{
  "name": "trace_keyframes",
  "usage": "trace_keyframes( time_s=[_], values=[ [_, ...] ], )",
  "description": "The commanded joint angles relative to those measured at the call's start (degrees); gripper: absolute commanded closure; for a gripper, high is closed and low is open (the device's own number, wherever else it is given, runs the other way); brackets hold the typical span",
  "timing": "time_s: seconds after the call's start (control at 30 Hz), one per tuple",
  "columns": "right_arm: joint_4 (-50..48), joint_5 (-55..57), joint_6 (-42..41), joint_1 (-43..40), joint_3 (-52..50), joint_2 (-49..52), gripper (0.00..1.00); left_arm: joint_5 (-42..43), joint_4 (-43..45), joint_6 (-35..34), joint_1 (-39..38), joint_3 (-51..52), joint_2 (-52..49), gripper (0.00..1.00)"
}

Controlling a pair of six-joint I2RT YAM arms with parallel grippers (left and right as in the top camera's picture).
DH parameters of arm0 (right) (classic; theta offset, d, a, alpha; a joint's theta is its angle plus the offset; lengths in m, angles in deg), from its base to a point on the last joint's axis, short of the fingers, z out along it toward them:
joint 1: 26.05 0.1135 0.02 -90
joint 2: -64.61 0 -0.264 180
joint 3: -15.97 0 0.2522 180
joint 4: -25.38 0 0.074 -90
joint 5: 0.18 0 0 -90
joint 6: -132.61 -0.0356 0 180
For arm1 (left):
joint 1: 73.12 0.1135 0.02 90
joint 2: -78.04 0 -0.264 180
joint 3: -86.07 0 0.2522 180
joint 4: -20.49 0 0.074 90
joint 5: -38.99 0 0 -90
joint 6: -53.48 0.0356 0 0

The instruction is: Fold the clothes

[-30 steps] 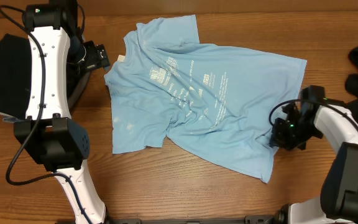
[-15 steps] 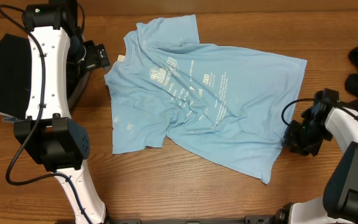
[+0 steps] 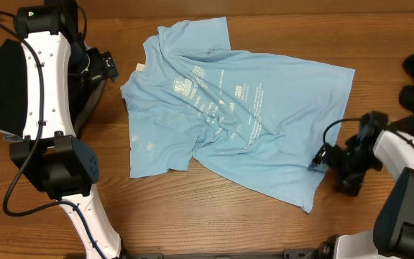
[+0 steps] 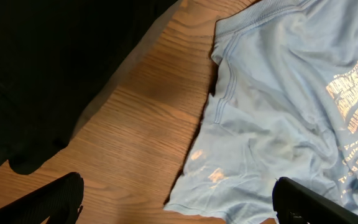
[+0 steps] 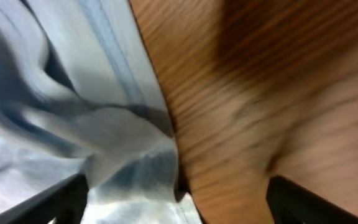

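Overhead: the right gripper (image 3: pixel 333 173), clamped on the hem a second ago, now stands open and is still there. The light blue T-shirt (image 3: pixel 236 108) lies just inboard of it on the bench (image 3: pixel 192 223), unmoved, rumpled and unfolded. My reading: the tug is finished and no fold has started. The right arm is low, with its wrist turned toward the shirt. The left gripper (image 3: pixel 100 68) is raised, wide open and empty, with the collar just beside it and a black garment (image 3: pixel 6 79) behind.

Left wrist: left gripper (image 4: pixel 179 208) spread, shirt (image 4: pixel 291 93) ahead-right, black garment (image 4: pixel 42 62) ahead-left.

Right wrist: blurred. Right gripper (image 5: pixel 188 205) parted, hem (image 5: pixel 73 93) ahead-left. I cannot tell whether it touches.
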State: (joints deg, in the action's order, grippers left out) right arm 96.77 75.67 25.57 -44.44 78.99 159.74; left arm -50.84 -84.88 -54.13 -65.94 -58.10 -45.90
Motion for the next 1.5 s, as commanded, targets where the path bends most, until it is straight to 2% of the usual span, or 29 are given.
trace_keyframes(
  time_s=[0.0,0.1,0.17,0.2,0.3,0.37,0.43,0.53,0.6,0.7,0.8,0.97,1.2,1.23,1.27,1.33,1.37,1.47],
  values=[
    [-3.67,-6.93,-1.25,0.46,-5.2,-1.27,0.09,-0.57,0.59,-0.26,0.04,0.5,0.2,0.0],
    [-8.61,-7.13,-1.53,1.84,-10.1,-1.27,0.1,-0.55,1.09,-0.9,0.04,0.52,0.2,0.0],
    [-11.63,-8.11,-1.99,2.16,-12.41,-1.27,0.14,-0.52,1.14,-1.97,0.04,0.63,0.04,0.0],
    [-12.96,-8.26,-2.14,2.27,-13.18,-1.27,0.2,0.0,0.94,-2.19,0.04,0.66,-0.17,0.0],
    [-15.85,-9.29,-2.1,2.27,-14.05,-1.27,0.48,2.69,0.37,-1.84,0.02,3.13,-1.05,0.0],
    [-17.0,-9.33,-2.05,2.27,-14.05,-1.27,0.54,4.28,0.26,-0.85,0.04,6.01,-1.05,0.0],
    [-19.04,-9.31,-0.76,2.27,-14.05,-1.27,0.59,8.59,0.17,1.01,0.02,9.66,-1.05,0.0],
    [-21.29,-8.61,-0.55,2.27,-14.05,-1.27,0.71,16.33,0.07,5.25,-0.26,15.08,-1.05,0.0],
    [-22.14,-7.08,-0.55,2.27,-14.05,-1.27,0.78,17.46,0.02,5.44,-0.96,18.27,-1.05,0.05],
    [-22.91,-5.31,-0.55,2.27,-14.05,-1.27,0.81,17.22,0.0,7.06,-3.58,21.79,-1.05,0.15],
    [-22.93,-5.2,-0.52,2.27,-14.03,-1.27,0.81,14.71,0.76,7.08,-7.06,24.39,-1.05,0.12],
    [-22.69,-5.2,0.76,2.27,-13.81,-1.27,0.82,7.96,5.25,1.2,-11.43,31.61,-1.05,0.1],
    [-22.88,-5.2,0.96,2.27,-13.81,-1.27,0.83,0.74,10.78,-3.5,-11.56,41.99,-1.05,0.13],
    [-22.86,-5.18,0.96,2.27,-13.7,-1.27,0.85,0.7,11.61,-3.48,-11.56,43.32,-1.05,0.17],
    [-22.8,-5.14,0.96,2.25,-13.49,-1.27,0.89,0.74,12.55,-3.45,-11.56,45.03,-1.05,0.27],
    [-21.86,-4.04,0.92,2.21,-12.46,-1.27,0.96,0.63,14.32,-3.41,-11.61,47.91,-1.05,0.91],
    [-20.48,-3.15,0.9,2.19,-11.32,-1.27,0.96,0.11,15.23,-3.41,-11.61,49.42,-1.05,0.96],
    [-15.02,-1.95,0.72,1.9,-5.68,-1.27,0.96,-8.94,15.93,-7.02,-11.58,52.61,-1.05,0.96]
  ],
)
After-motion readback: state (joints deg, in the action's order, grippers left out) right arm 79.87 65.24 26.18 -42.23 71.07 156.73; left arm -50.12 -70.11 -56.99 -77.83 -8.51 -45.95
